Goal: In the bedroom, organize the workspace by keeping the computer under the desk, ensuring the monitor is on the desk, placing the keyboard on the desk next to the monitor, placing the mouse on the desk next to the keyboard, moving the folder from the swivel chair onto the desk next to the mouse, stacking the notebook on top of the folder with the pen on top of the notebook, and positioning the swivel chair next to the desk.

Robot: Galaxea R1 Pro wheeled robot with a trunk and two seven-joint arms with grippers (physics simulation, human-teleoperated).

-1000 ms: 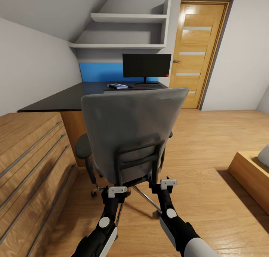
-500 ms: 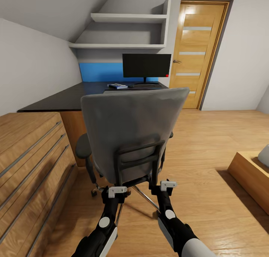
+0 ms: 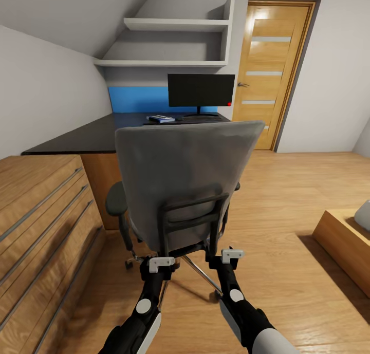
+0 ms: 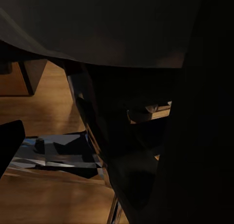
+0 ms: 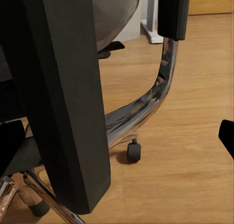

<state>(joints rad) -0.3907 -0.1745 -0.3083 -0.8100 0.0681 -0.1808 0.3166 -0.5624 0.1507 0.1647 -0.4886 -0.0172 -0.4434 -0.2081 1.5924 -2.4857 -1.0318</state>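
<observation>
The desk carries the monitor at its far end, with the blue folder just beside it. The swivel chair stands near the desk, back toward the robot. Both grippers, left and right, sit at the chair's back frame; I cannot tell whether either is clamped. The right wrist view shows a chrome leg and caster.

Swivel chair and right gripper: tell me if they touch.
Cannot tell. In the head view the right gripper meets the chair frame; the right wrist view shows a bar close, no plain contact.
</observation>
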